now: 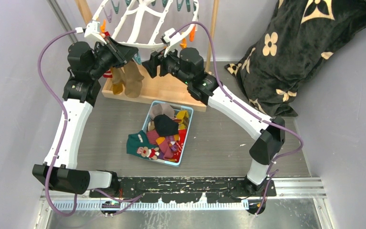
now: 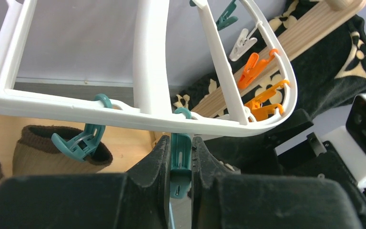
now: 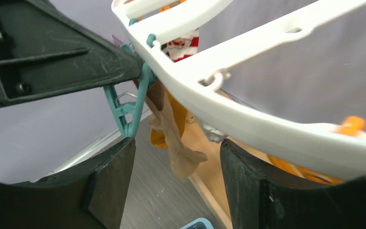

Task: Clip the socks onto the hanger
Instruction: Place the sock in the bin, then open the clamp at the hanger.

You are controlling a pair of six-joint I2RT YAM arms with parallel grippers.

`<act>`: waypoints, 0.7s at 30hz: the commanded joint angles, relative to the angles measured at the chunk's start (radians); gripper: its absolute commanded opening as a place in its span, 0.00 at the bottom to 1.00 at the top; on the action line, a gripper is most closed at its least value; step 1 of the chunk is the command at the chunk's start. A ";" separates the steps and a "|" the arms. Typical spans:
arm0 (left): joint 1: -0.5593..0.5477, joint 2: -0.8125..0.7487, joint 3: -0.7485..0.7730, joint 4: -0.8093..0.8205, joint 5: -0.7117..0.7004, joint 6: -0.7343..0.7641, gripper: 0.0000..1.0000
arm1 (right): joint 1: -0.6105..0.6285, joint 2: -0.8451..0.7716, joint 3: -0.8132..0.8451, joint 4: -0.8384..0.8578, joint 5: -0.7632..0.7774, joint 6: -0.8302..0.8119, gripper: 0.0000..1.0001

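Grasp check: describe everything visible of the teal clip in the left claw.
The teal clip is plastic with a wire spring, hanging by its hooked loop from the hanger rim. The left claw is shut on its body, one black finger each side. A tan sock hangs close by; the clip's mouth is hidden.

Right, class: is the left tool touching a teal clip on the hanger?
Touching. The left wrist view shows the left tool shut on the teal clip, pinching it from both sides with no gap.
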 commanded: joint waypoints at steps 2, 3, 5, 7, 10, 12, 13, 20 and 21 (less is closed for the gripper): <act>-0.003 -0.046 0.002 0.008 -0.066 -0.022 0.00 | 0.013 0.006 0.040 0.078 -0.066 0.018 0.71; -0.003 -0.045 0.004 0.008 -0.073 -0.025 0.00 | 0.018 0.008 0.039 0.086 -0.054 0.010 0.71; -0.003 -0.046 0.007 0.008 -0.079 -0.029 0.00 | 0.029 0.017 0.048 0.090 -0.033 -0.008 0.71; -0.003 -0.046 0.009 0.008 -0.079 -0.031 0.00 | 0.037 0.030 0.063 0.094 -0.032 -0.014 0.72; -0.003 -0.043 0.010 0.009 -0.083 -0.032 0.00 | 0.058 0.054 0.096 0.089 -0.012 -0.042 0.72; -0.003 -0.045 0.010 0.009 -0.086 -0.033 0.00 | 0.086 0.066 0.106 0.090 0.025 -0.085 0.71; -0.003 -0.046 0.010 0.009 -0.092 -0.032 0.00 | 0.102 0.070 0.109 0.096 0.084 -0.103 0.70; -0.004 -0.047 0.023 -0.008 -0.137 -0.021 0.00 | 0.205 0.155 0.193 0.118 0.461 -0.382 0.62; -0.005 -0.049 0.025 -0.010 -0.142 -0.022 0.00 | 0.215 0.167 0.200 0.132 0.488 -0.429 0.62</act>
